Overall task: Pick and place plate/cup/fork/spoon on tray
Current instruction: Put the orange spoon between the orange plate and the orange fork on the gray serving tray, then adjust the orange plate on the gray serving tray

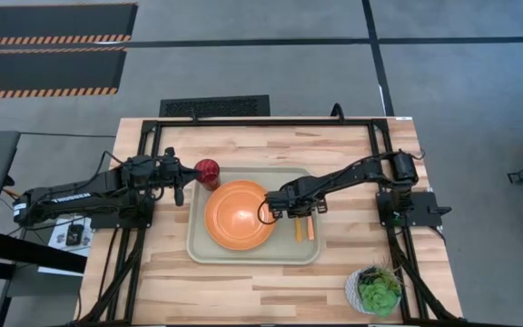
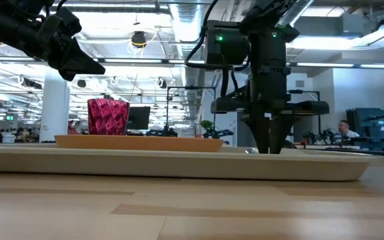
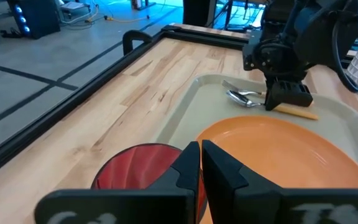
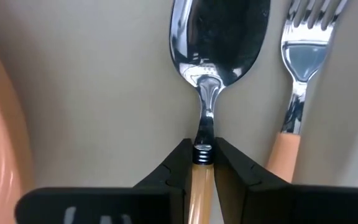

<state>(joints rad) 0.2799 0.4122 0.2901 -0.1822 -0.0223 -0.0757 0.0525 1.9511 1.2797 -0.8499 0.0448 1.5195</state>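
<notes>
The spoon [image 4: 211,74] lies flat on the floor of the tray [image 1: 311,254], to the right of the plate [image 1: 240,215], with the fork [image 4: 294,87] just beside it and running the same way. My right fingers [image 4: 202,163] are clamped on the spoon at the very top of its orange handle, right where the silver neck joins. I judge it light and stiff, so it needs little force, but the polished metal neck looks slippery and the handle is narrow, so it could twist between my pads. The handle is the better place to hold: it looks matte and wider than the neck. Since the spoon already rests on the tray, I reckon the step in hand is setting it down, and what remains is to part the fingers and lift straight up, so I drag neither the spoon nor the fork lying close by.

The plate sits in the middle of the tray, its rim near the spoon but apart from it.

The cup [image 1: 208,170] stands at the far left corner of the tray; from the low view it seems to be behind the plate, though I cannot tell whether it is inside the rim or on the table [image 1: 271,291]. My left fingers [image 3: 199,163] hang above it, drawn together and holding nothing.
</notes>
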